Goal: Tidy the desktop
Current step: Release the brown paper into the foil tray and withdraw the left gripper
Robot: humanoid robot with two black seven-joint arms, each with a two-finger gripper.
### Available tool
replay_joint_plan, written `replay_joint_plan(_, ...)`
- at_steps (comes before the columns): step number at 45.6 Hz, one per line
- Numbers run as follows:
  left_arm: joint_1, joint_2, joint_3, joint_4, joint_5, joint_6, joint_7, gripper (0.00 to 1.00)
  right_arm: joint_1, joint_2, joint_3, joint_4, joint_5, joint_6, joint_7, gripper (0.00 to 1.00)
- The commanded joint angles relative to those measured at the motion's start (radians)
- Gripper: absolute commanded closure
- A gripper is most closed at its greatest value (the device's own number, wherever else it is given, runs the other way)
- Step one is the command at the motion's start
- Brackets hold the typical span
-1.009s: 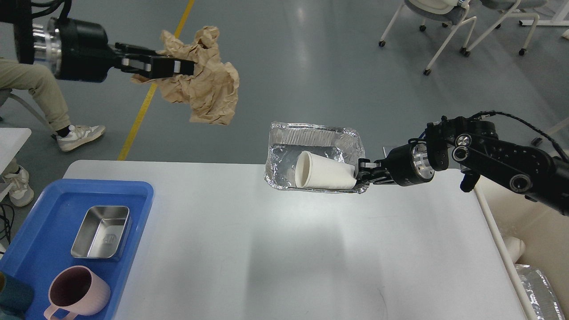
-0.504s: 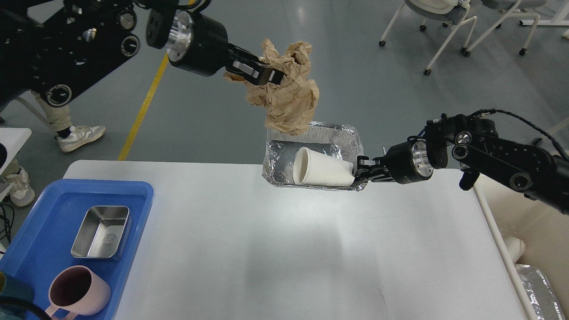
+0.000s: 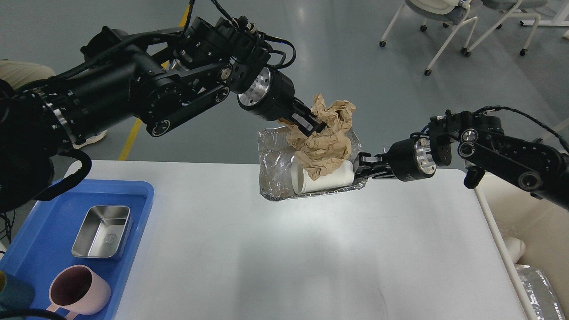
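Observation:
The white desktop [image 3: 284,249] fills the lower middle of the head view. My right gripper [image 3: 362,169] is shut on the right rim of a foil tray [image 3: 273,164] and holds it above the desktop's far edge. A white paper cup [image 3: 329,178] lies on its side in the tray. My left gripper [image 3: 313,126] is letting go of a crumpled brown paper [image 3: 326,144], which hangs into the tray and rests over the cup.
A blue tray [image 3: 40,235] at the desktop's left edge holds a steel box [image 3: 103,231] and a pink mug [image 3: 78,291]. A cream bin [image 3: 524,226] with foil [image 3: 540,291] inside stands right of the desk. Chairs [image 3: 444,22] stand far back.
My left arm swung right and down, carrying the brown paper from the far left to over and into the foil tray. The right gripper kept holding the tray, which tilted slightly.

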Motion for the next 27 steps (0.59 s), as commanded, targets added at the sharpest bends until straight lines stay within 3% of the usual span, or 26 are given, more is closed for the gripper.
replay_joint_plan(1, 0.004, 0.000, -0.001, 0.001, -0.007, -0.001, 0.001, 0.71, 0.000, -0.002, -0.001, 0.000, 0.000, 0.000, 0.000, 1.00)
replay_joint_plan(7, 0.004, 0.009, -0.007, 0.001, -0.010, -0.011, -0.001, 0.53, 0.000, -0.002, -0.001, 0.000, 0.000, 0.000, 0.000, 1.00)
replay_joint_plan(9, 0.004, 0.011, -0.009, 0.001, -0.016, -0.011, -0.001, 0.39, 0.000, -0.002, -0.001, 0.000, 0.000, 0.000, 0.000, 1.00)
replay_joint_plan(12, 0.006, 0.014, -0.012, 0.001, -0.039, -0.011, -0.001, 0.09, 0.000, -0.002, -0.001, 0.000, 0.000, 0.000, 0.000, 1.00)
replay_joint_plan(13, 0.006, 0.015, -0.012, 0.001, -0.050, -0.011, -0.001, 0.06, 0.000, -0.002, -0.001, 0.000, 0.000, 0.000, 0.000, 1.00)
replay_joint_plan(27, 0.006, 0.043, -0.009, 0.001, -0.137, -0.017, -0.002, 0.03, -0.002, -0.014, -0.001, -0.007, 0.000, 0.000, 0.000, 1.00)
